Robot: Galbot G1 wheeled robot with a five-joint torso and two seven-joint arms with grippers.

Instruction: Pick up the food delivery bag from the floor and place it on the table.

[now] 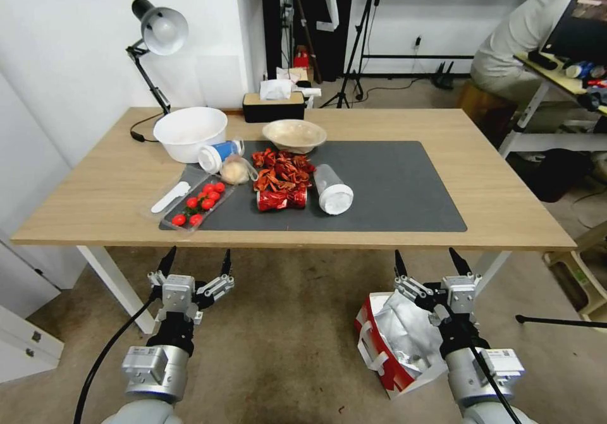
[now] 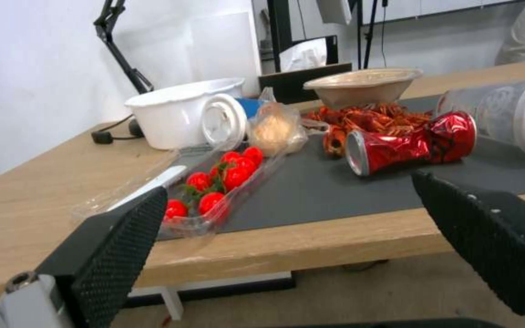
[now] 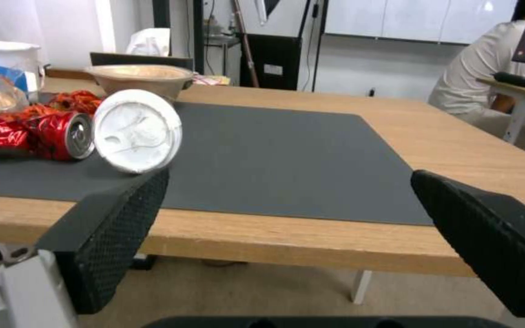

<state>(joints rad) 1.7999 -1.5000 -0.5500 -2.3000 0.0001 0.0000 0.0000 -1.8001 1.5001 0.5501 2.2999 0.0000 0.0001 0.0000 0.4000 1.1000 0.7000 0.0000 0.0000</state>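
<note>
Right end effector: mine (image 1: 431, 263), fingers spread wide with nothing between them, held in the air in front of the near edge of the surface, at about 5 o'clock in the head view.
Left end effector: mine (image 1: 195, 261), fingers likewise wide apart and empty, level with the other one, at about 7 o'clock.
Bag: the bag (image 1: 395, 342) sits on the floor under my right arm, at 5 o'clock, mouth open, foil lining showing, one white handle on its red side; I am not touching it.
Surface: the surface (image 1: 506, 177) lies ahead at 12 o'clock; the right half of its grey mat (image 1: 392, 187) is bare, the left half holds a crushed red can (image 1: 281, 199), a lidded cup (image 1: 333, 190), bowls and a tray of tomatoes (image 1: 199, 203).
Progress: I judge nothing done yet; grasping, lifting and setting down are all left.
Writing: I can read none on the bag, can or cup.
</note>
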